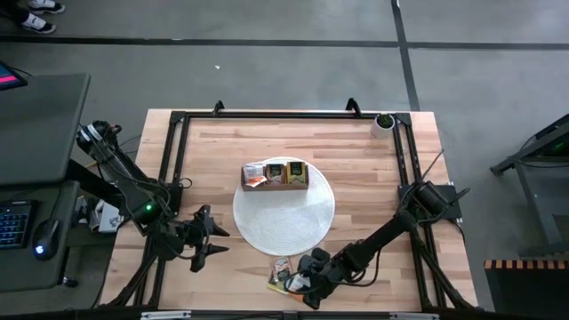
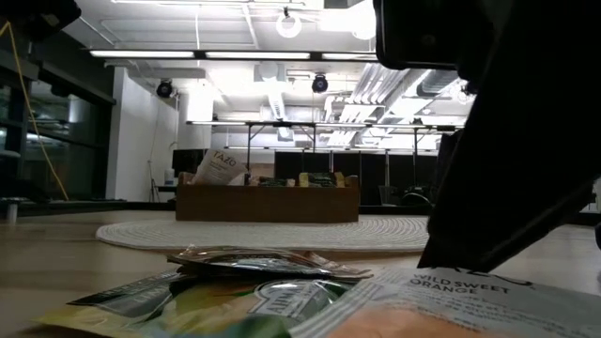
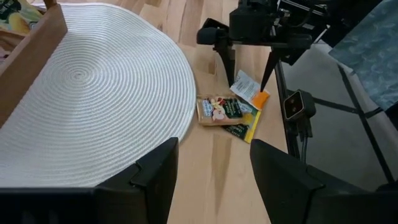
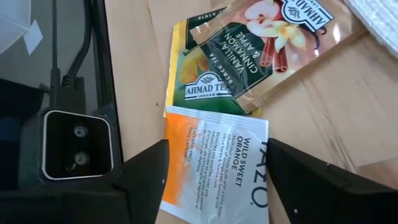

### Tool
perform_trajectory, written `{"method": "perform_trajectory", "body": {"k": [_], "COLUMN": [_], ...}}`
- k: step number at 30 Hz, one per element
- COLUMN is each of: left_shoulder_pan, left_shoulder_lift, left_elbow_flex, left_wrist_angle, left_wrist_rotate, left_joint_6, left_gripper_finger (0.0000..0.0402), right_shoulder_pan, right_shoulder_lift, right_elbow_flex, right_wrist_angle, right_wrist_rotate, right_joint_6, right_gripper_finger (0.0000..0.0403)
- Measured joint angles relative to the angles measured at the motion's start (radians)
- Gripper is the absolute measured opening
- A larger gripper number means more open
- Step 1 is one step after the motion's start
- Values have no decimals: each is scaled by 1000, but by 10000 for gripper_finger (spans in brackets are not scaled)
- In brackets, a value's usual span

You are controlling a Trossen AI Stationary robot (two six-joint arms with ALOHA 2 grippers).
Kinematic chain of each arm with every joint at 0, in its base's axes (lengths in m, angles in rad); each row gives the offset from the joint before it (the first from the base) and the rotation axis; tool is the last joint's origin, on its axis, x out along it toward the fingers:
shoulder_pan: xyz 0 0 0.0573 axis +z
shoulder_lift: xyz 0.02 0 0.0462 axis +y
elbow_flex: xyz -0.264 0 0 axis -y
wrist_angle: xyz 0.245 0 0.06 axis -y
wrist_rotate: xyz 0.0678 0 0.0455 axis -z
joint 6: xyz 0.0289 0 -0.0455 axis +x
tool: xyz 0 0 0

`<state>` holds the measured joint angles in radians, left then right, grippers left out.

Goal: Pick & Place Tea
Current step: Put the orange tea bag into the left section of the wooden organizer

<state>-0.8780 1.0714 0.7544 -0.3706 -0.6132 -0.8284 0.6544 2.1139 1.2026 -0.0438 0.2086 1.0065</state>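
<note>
Three tea packets lie flat in a loose pile on the wood near the table's front edge (image 1: pixel 283 276): an orange-and-white one (image 4: pixel 217 162), a dark green one (image 4: pixel 199 74) and a brown one (image 4: pixel 273 37) lying partly on the green one. My right gripper (image 4: pixel 217 143) is open and low over the orange-and-white packet, one finger on each side of it. My left gripper (image 1: pixel 213 242) hangs open above the wood left of the round white mat (image 1: pixel 284 222), holding nothing. A wooden box (image 1: pixel 276 175) with more tea stands on the mat's far part. My right gripper slants down from the table's right over the orange-and-white packet (image 3: pixel 249 90), which lies flat on the wood. One fingertip (image 2: pixel 441 253) comes down at the packet's edge. Whether it touches the packet, I cannot tell.
A black frame rail (image 1: pixel 173 160) runs round the table top. A small camera block (image 4: pixel 74 146) sits at the front edge beside the packets. A small white pot (image 1: pixel 383 121) stands at the far right corner. Hardly any bare wood lies between the mat and the pile.
</note>
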Motion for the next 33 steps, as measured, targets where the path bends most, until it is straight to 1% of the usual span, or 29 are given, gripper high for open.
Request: {"method": "perform_trajectory", "body": {"k": [16,24,26,29,33], "left_shoulder_pan": [0,0,0,0,0], "left_shoulder_lift": [0,0,0,0,0], "left_elbow_flex": [0,0,0,0,0], "left_wrist_angle": [-9,-32,-33,-33,-33], "left_wrist_rotate": [0,0,0,0,0], "left_joint_6": [-1,-15,-15,-15,-15], "left_gripper_finger": [199,199,199,199,199], "right_shoulder_pan": [2,6,6,6,2], "right_shoulder_lift": [12,20,20,21,21], "right_elbow_flex": [0,0,0,0,0], "right_wrist_angle": [-28,-38,-44,-49,-43], "right_wrist_rotate": [10,19,19,11,2], "right_joint_6": [-46,-46,-46,-43,-29], "right_gripper_finger": [134,85,62,15,5]}}
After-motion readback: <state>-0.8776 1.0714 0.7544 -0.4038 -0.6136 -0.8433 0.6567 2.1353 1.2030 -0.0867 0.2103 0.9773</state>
